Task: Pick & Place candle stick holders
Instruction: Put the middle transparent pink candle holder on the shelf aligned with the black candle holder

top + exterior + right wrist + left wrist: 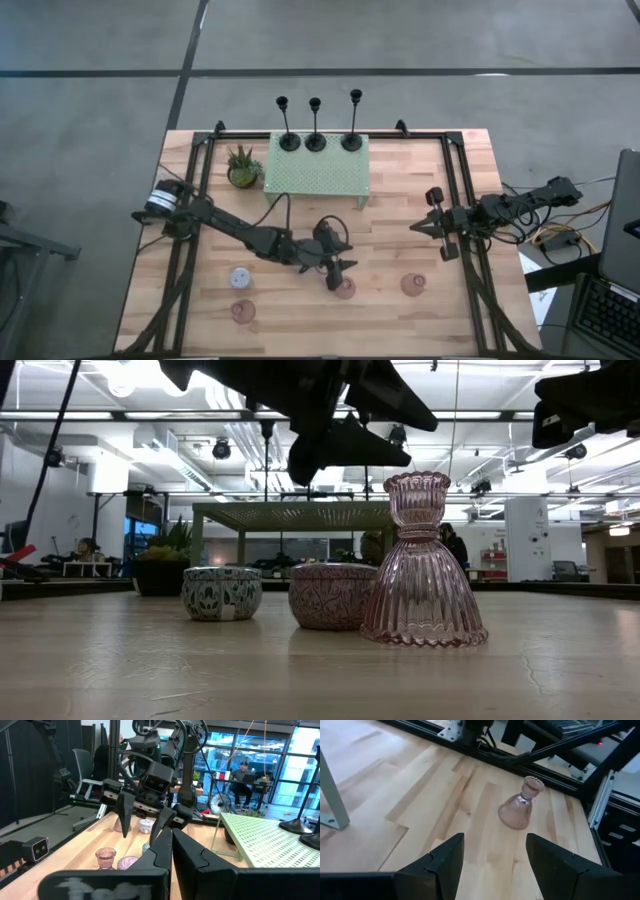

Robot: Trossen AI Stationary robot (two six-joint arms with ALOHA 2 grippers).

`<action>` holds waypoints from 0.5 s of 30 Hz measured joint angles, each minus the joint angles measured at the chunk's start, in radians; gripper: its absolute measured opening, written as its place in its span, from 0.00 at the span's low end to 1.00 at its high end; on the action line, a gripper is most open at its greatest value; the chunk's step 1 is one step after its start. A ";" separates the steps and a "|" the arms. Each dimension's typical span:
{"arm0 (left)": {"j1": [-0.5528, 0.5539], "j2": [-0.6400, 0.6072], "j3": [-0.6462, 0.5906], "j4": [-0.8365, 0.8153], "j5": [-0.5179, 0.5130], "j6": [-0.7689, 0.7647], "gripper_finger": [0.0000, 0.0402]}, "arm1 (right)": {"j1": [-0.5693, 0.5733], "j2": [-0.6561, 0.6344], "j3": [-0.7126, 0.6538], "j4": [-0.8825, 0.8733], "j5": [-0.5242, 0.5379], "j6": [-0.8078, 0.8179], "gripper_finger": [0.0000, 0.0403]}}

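Holders, near table edge: one ribbed pink glass candle holder [423, 563], bell-shaped with a scalloped cup, standing upright; behind it one embossed pink tin [332, 596] and one blue-patterned white tin [221, 593], both round and squat. A second pink glass holder [414, 284] is standing apart toward the right. Left gripper [333, 276] is hovering over the pink tin, fingers spread, holding nothing. Right gripper [420, 228] is waiting at the right rail, fingers pressed together. Farthest: three slim black candlesticks [315, 128] standing on the mint perforated metal shelf [317, 174].
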 joint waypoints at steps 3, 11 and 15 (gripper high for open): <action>-0.009 0.003 0.000 -0.002 0.007 0.018 0.54 | 0.000 0.000 0.000 0.000 0.000 0.001 0.02; -0.044 0.004 0.000 -0.018 0.088 0.035 0.54 | 0.000 0.000 0.000 0.000 0.000 0.000 0.02; -0.063 -0.008 0.000 -0.057 0.142 0.056 0.54 | 0.000 0.000 0.000 0.000 0.000 -0.001 0.02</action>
